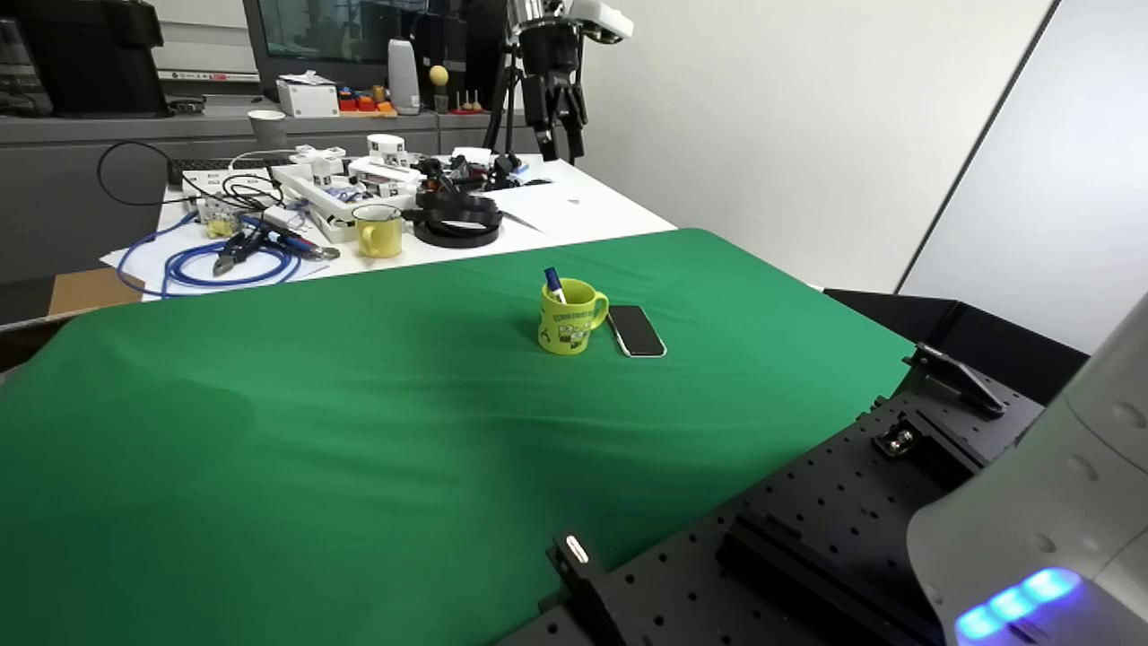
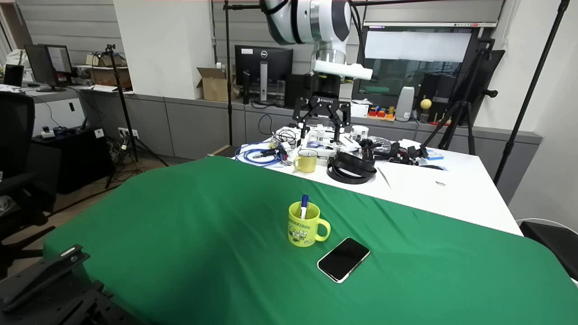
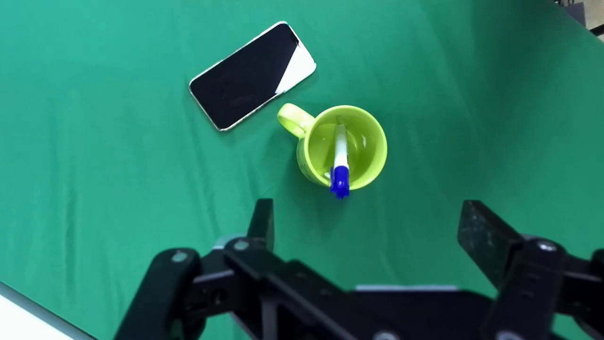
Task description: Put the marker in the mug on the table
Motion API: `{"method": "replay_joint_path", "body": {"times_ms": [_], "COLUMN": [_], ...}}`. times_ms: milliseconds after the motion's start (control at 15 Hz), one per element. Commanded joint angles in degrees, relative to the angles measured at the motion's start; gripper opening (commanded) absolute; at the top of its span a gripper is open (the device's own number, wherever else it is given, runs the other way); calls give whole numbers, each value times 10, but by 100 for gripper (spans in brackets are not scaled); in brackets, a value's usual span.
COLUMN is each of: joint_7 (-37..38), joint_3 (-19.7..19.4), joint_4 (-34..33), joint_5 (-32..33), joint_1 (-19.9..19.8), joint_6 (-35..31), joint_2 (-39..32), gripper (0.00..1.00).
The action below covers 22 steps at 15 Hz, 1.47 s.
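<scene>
Evidently the job is all but finished: the marker [image 3: 341,148] stands in the yellow-green mug [image 2: 301,231], in nobody's grip, its blue cap [image 3: 339,179] sticking up past the rim. As I judge it, nothing is left beyond perhaps taking the arm [image 2: 325,20] clear without a knock. The marker leans: its long axis is steep but slanted, white body running down into the mug, capped end uppermost and seemingly propped on the rim. That end points upward and roughly towards the edge of the green table [image 1: 341,404] that runs along the white table [image 1: 610,205]. Whether the lower end touches the mug's floor is hard to tell. The mug is upright, between that edge and the edge beside the robot's base [image 1: 1013,538], well in from the corners that show. Just beyond its handle, apart from it in the wrist view, lies a phone [image 3: 247,78], screen up. Farther out and higher hangs the gripper [image 2: 320,136], well apart from the mug, its fingers [image 3: 264,224] spread wide with nothing held between them.
</scene>
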<state>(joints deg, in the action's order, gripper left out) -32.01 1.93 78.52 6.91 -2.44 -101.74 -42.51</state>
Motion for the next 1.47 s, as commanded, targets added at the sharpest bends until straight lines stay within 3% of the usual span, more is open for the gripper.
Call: {"method": "replay_joint_path", "body": {"times_ms": [0,1400], "joint_7": [-18,81], "joint_3": [6,12], "joint_4": [-44,-177], "joint_5": [6,-20], "joint_1": [-12,2], "joint_6": [0,13], "joint_2": [-49,-215], "gripper": [100,100]}}
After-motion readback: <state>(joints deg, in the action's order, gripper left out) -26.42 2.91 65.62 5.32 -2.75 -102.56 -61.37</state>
